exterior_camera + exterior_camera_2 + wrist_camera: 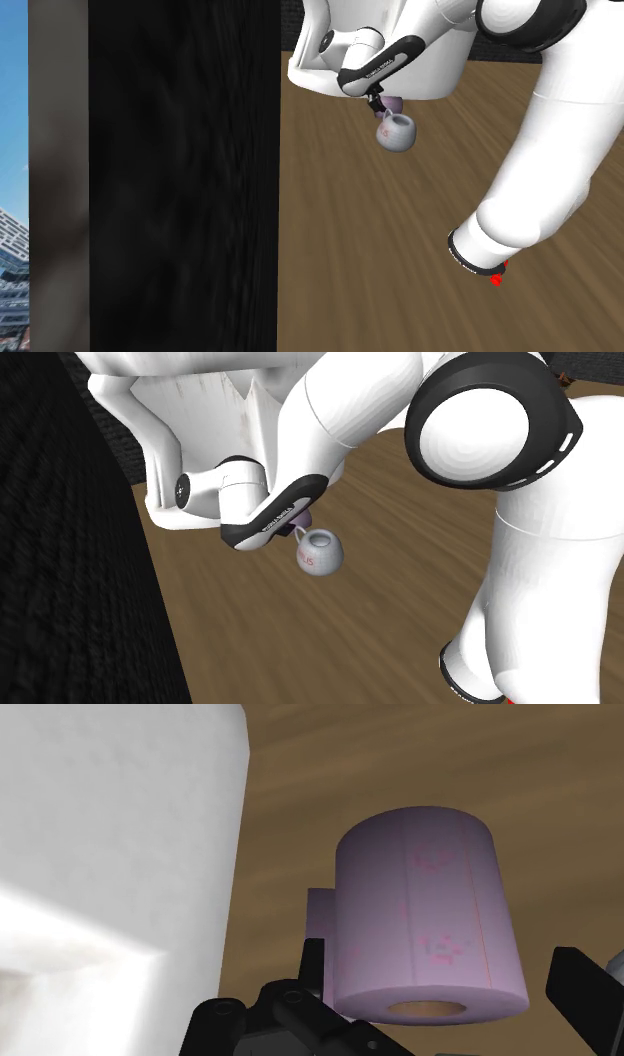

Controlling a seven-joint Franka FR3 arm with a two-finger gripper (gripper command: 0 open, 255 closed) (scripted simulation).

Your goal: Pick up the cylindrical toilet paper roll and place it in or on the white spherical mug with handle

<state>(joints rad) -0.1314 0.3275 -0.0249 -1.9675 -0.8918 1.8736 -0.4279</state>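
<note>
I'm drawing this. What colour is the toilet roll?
The toilet paper roll is pale purple with pink blotches; clearest in wrist view.

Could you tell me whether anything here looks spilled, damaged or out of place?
Nothing stands out. The lilac toilet paper roll sits intact close beside the white mug on the wooden surface, and the open gripper straddles the roll, with no spills around.

Nothing reads clearly; red lettering on the white mug (320,552) is illegible.
</note>
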